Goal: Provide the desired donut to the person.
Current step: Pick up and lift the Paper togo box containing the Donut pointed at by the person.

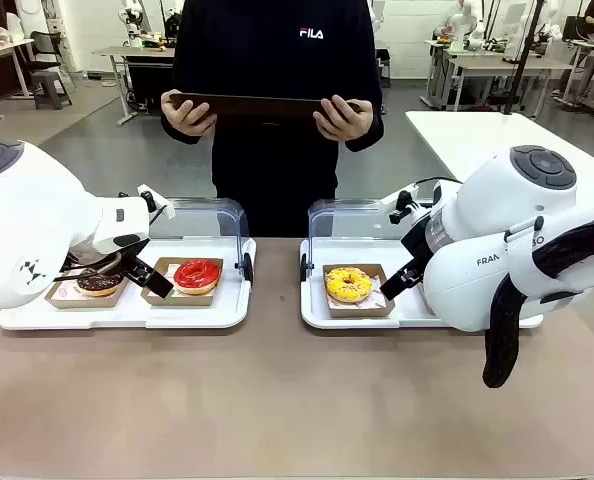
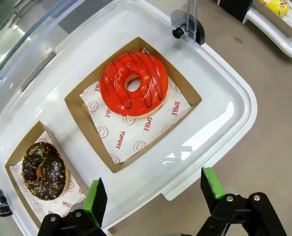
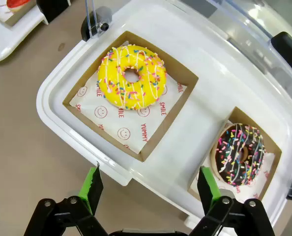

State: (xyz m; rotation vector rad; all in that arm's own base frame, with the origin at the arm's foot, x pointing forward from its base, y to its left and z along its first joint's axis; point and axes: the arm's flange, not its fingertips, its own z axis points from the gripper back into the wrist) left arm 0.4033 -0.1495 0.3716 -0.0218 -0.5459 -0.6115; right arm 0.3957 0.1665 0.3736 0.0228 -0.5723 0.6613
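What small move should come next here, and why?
Probably none yet: wait for a cue. The person's hands both hold a dark tablet, pointing at no donut, while the left gripper and right gripper hover open, facing the red-iced donut and the yellow sprinkled donut.

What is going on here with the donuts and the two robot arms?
A person stands across the table holding a dark board. The left gripper hovers open near the red donut and chocolate donut; the right gripper hovers open near the yellow donut and sprinkled dark donut. Neither gripper holds a donut.
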